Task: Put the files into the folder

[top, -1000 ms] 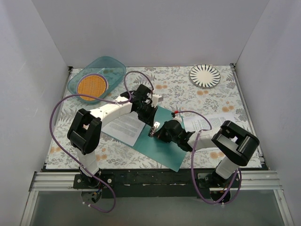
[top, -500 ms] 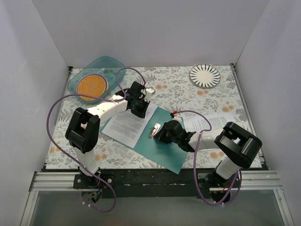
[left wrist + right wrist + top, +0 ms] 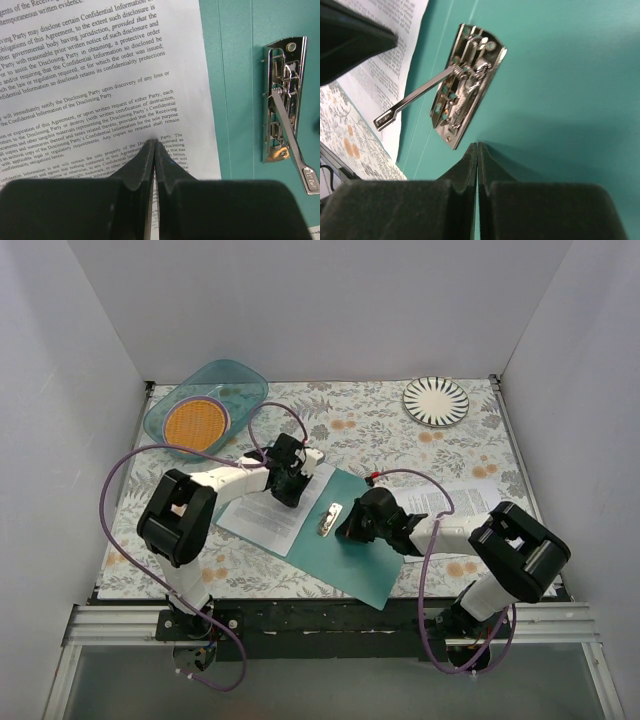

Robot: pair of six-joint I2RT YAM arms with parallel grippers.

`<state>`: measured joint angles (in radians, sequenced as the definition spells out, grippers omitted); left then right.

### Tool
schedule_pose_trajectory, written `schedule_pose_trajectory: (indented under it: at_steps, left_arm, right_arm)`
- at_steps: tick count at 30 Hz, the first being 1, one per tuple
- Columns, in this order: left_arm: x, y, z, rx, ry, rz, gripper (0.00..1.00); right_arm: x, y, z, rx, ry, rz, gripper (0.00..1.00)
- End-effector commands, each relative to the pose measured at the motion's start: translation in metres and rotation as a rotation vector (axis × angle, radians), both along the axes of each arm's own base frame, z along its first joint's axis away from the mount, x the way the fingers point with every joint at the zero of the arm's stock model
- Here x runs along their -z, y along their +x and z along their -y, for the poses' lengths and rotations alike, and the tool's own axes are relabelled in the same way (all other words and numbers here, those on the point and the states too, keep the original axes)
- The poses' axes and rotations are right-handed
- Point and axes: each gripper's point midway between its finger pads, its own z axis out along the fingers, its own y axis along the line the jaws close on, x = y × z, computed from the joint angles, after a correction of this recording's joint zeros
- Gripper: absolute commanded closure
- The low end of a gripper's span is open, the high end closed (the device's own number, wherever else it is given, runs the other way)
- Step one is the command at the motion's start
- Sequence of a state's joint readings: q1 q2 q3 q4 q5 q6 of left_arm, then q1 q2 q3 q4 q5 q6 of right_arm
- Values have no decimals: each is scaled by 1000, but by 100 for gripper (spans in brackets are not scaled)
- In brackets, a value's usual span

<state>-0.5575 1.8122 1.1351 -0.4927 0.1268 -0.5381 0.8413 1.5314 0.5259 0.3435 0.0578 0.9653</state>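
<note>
Bright, even, diffuse light falls from above; the white walls (image 3: 320,310) look washed out and shadows on the table (image 3: 400,440) are faint. In the wrist views the printed sheet (image 3: 100,100) is sharp, the near black jaws blur into dark masses, the metal clip (image 3: 282,100) glints, and a soft shadow darkens the folder (image 3: 560,75).

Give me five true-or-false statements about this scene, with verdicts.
1. Both the left gripper and the right gripper are shut. True.
2. The left gripper's tips are over a printed sheet. True.
3. The striped plate sits in the teal bowl. False: they are at opposite far corners.
4. The right gripper holds a sheet. False: it holds nothing, its tips at the folder's bare inside beside the metal clip.
5. Every sheet lies on the folder. False: a second sheet lies on the table to its right.
</note>
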Motion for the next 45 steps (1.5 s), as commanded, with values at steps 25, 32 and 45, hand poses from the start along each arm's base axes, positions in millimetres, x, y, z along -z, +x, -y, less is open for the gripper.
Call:
schedule_pose_trajectory:
  at_steps: [25, 32, 45]
  left_arm:
    - [-33, -46, -54, -84, 37, -84, 100]
    - [-87, 3, -31, -112, -36, 31, 100]
    - [-13, 29, -57, -209, 93, -31, 100]
  right_arm:
    - [-9, 15, 19, -139, -67, 53, 99]
    - [-64, 20, -7, -227, 120, 255, 99]
    - [-79, 6, -55, -419, 282, 278, 99]
